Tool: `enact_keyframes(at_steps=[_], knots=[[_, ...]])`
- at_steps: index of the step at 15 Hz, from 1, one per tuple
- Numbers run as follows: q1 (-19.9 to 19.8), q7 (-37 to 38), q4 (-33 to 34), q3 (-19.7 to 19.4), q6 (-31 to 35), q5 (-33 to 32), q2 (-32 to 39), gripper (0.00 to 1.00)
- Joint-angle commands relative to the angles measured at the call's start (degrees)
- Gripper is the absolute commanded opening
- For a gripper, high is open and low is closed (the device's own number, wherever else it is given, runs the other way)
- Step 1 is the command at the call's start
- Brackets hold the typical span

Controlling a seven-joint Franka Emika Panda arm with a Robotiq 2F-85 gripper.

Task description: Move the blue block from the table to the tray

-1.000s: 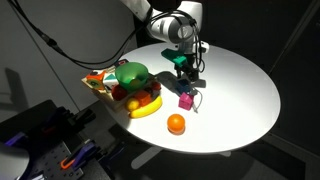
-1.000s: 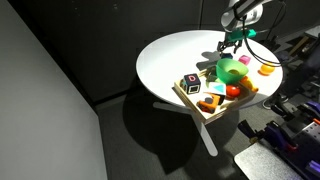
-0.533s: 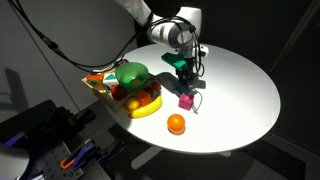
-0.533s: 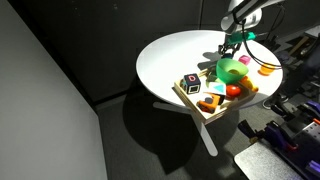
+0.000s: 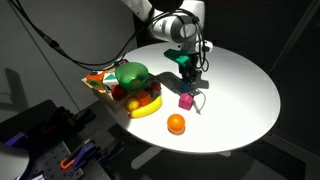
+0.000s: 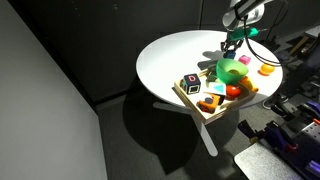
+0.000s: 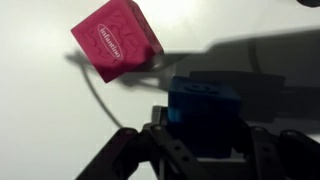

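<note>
In the wrist view the blue block (image 7: 205,112), a small dark-blue cube, sits between my two dark fingers, and my gripper (image 7: 205,135) is shut on it. In an exterior view the gripper (image 5: 187,68) stands over the white table (image 5: 240,80), holding the block (image 5: 187,73) at or just above the surface. The light-wood tray (image 5: 97,88) lies to the side, at the table's edge. It also shows in an exterior view as the tray (image 6: 190,101), beside my gripper (image 6: 231,46).
A magenta cube (image 7: 115,44) lies close to the block, also seen as the magenta cube (image 5: 186,100) in front of the gripper. An orange (image 5: 176,123) lies nearer the table edge. The tray carries a green bowl (image 5: 131,75) and toy food, and a banana (image 5: 146,108) lies beside it.
The jaws have closed from open onto the blue block. The arm has stayed nearly in place above the table.
</note>
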Motion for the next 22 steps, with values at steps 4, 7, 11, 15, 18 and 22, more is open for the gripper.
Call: enact_keyframes(at_steps=[4, 7, 11, 15, 18, 22], knots=[[1.04, 0.64, -3.4, -1.43, -4.58, -2.62, -7.3, 0.3], [0.9, -0.49, -5.31, -1.27, -7.44, -3.83, -10.54, 0.3], [0.69, -1.35, -8.26, -1.04, -11.5, -5.32, -15.07, 0.3], [0.87, -1.3, -11.39, -1.03, -14.14, -7.26, -19.28, 0.3], [0.86, -2.28, -14.07, -0.63, -15.36, -8.33, -22.27, 0.3], [0.67, -4.98, -18.68, 0.57, -13.38, -8.21, -25.85, 0.3]])
